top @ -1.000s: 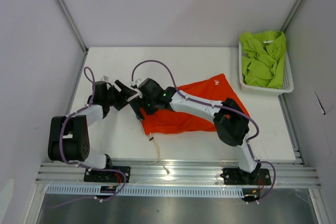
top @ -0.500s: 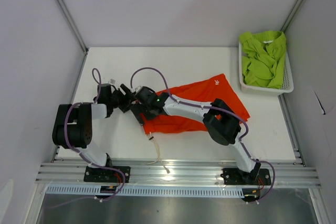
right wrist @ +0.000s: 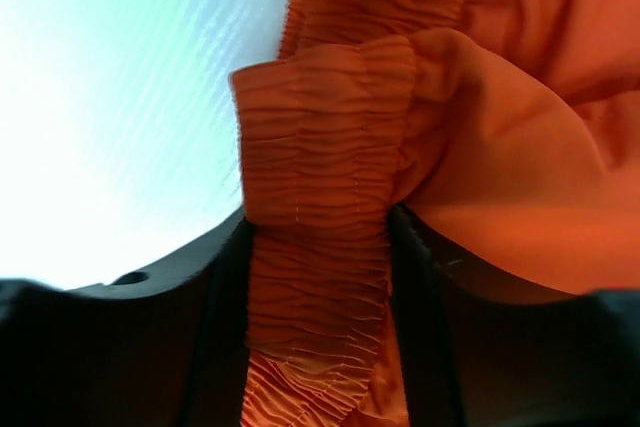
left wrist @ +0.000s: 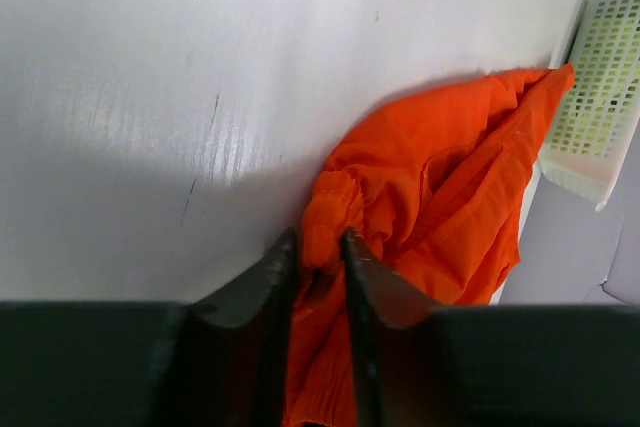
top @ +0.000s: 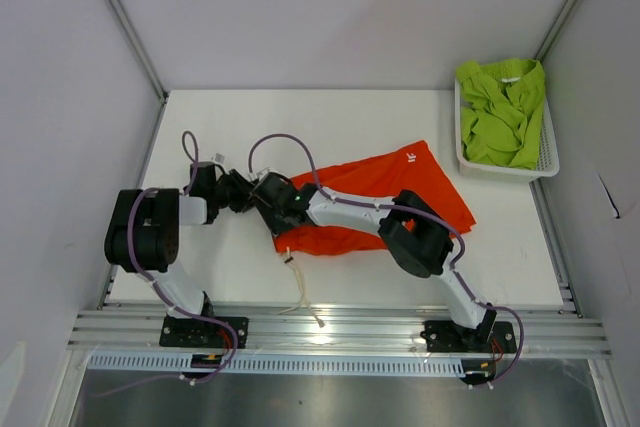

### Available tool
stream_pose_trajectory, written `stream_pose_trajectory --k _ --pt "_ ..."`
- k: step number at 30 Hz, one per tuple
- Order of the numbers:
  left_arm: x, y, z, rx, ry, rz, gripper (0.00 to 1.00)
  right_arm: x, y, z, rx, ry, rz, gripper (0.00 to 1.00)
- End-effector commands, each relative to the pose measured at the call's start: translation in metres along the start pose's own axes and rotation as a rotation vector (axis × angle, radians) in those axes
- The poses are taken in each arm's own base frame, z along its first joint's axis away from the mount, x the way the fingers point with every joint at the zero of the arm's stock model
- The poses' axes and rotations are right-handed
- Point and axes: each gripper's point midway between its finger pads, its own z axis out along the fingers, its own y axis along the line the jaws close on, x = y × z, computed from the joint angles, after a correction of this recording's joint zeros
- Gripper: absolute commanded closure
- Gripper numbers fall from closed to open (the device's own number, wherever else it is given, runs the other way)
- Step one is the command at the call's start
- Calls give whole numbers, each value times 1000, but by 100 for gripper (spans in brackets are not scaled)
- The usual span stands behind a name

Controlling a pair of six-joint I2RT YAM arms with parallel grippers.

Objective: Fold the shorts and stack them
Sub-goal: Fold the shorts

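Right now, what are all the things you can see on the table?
orange shorts: one, orange-red, middle of the table
drawstring: one, white, trailing from the orange shorts toward the near edge
green shorts: one, lime green, bunched in the basket
basket: one, white mesh, far right corner
table: one, white
left gripper: one, black, pinching the orange shorts' bunched edge
right gripper: one, black, clamped on their gathered waistband
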Motion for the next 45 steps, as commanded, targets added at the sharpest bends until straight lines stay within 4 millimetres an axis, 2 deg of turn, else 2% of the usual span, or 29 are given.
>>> stream_pose_trajectory --k 1,3,5,8,13,19,23,30,37,41,45 --pt "-2 -10 4 56 -1 61 76 -27 4 -13 -2 -132 68 54" --pt "-2 -9 6 57 2 60 80 -28 1 -14 8 -148 82 58" --pt "-3 -11 7 71 -2 69 88 -33 1 -17 7 -167 95 59" --pt "-2 -11 9 81 4 71 94 -39 -3 -20 25 -197 122 59" --pt "-2 -9 9 77 1 75 100 -53 -13 -23 28 -244 157 59" --pt "-2 -5 9 62 -4 84 100 -80 -32 -36 67 -333 212 60" --pt "-3 -6 8 62 -10 90 100 -96 -34 -37 80 -350 210 59" --pt "-5 -9 7 68 -14 101 100 -92 -33 -10 82 -329 203 55" --pt "-4 -8 7 67 -11 101 99 -80 -35 19 91 -292 202 49" --pt "-1 -6 7 61 -3 96 97 -76 -37 20 86 -290 213 46" --pt "-3 -10 6 75 -8 103 96 -82 -47 19 116 -318 235 55"
